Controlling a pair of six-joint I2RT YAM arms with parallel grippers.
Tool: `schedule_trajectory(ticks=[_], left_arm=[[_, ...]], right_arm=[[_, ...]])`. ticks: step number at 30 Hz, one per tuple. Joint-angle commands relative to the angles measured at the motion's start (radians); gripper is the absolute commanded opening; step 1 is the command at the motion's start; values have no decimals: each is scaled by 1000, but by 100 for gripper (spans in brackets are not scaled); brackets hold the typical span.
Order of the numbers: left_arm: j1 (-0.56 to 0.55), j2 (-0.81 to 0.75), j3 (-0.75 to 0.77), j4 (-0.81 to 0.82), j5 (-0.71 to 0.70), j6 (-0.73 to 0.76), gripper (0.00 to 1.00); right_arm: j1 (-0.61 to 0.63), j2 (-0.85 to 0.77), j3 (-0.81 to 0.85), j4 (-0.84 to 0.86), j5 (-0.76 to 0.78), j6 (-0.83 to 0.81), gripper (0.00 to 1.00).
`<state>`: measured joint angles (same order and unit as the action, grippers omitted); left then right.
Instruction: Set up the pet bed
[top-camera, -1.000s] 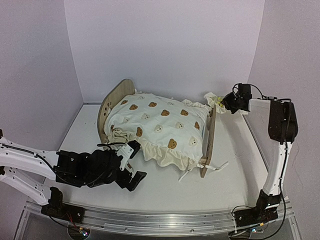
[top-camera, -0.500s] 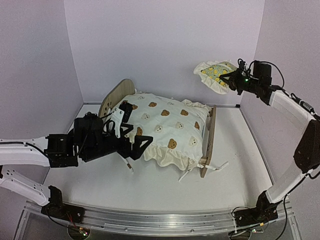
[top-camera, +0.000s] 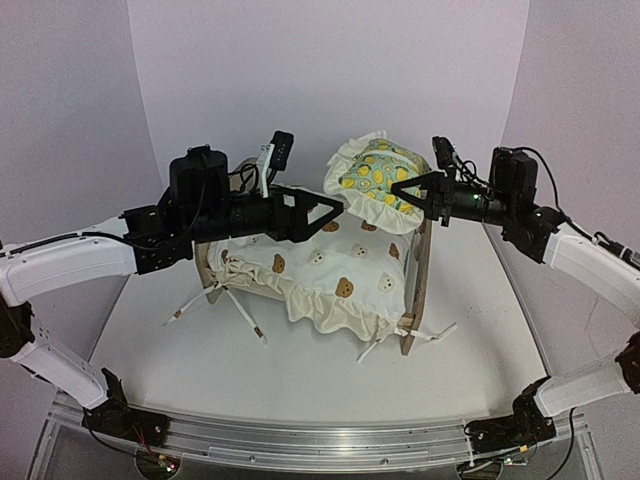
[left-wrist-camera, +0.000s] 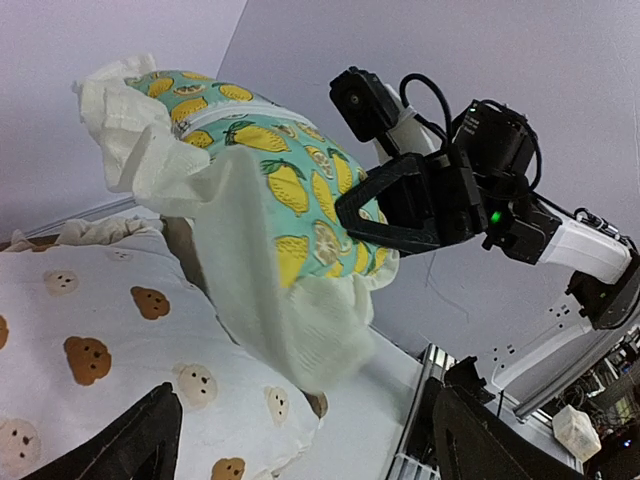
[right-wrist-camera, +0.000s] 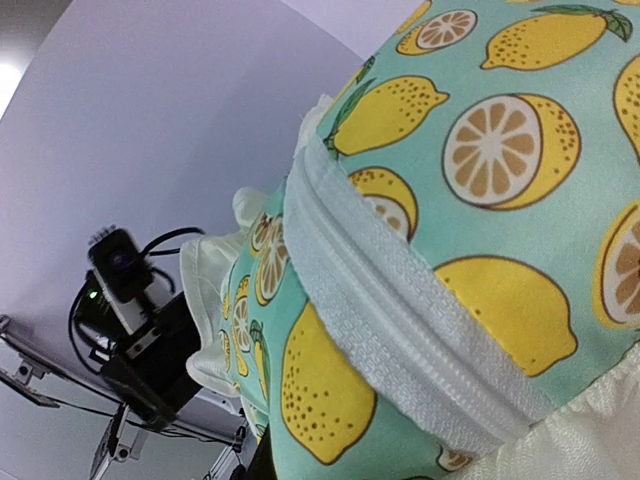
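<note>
Right gripper (top-camera: 408, 193) clamped tight on the lemon-print pillow (top-camera: 375, 172), left gripper (top-camera: 330, 217) gaping wide with nothing between its fingers!

The pillow hangs in the air off the right gripper's tips, white frill drooping. Straight across, the left gripper's spread fingers point at it, close to the frill, and I cannot tell whether they touch. Below both grippers sits the pet bed (top-camera: 421, 268) on the white table (top-camera: 300, 375), one light-wood end board upright beneath the right gripper. The bear-print cushion (top-camera: 330, 278) fills the frame, its ruffle spilling over the near side, and thin white ties (top-camera: 246, 319) trail onto the table.
</note>
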<state>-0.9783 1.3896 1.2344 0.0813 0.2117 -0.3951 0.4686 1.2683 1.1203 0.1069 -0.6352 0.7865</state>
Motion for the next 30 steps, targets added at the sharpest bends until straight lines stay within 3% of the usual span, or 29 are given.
schedule_trajectory(ticks=[1, 11, 15, 20, 21, 23, 26, 28, 30], left_arm=[[20, 88, 93, 63, 202, -72, 87], [19, 202, 176, 141, 199, -69, 74], [20, 206, 160, 207, 208, -85, 60], [20, 197, 166, 175, 108, -69, 9], [20, 193, 166, 167, 92, -60, 4], [19, 180, 166, 143, 49, -45, 0], [20, 142, 146, 110, -59, -24, 0], [24, 107, 125, 95, -143, -5, 0], [30, 85, 111, 72, -202, 25, 0]], right_arm=[[24, -40, -26, 131, -50, 16, 0], [57, -46, -77, 149, -60, 9, 0], [69, -51, -93, 149, -70, 1, 0], [76, -64, -115, 151, -82, -4, 0], [76, -69, -121, 150, -79, -6, 2], [76, -79, -127, 148, -67, -9, 22], [76, -89, -133, 123, -50, -25, 61], [76, -97, -147, 105, -38, -36, 73], [76, -111, -176, 99, -25, -41, 78]])
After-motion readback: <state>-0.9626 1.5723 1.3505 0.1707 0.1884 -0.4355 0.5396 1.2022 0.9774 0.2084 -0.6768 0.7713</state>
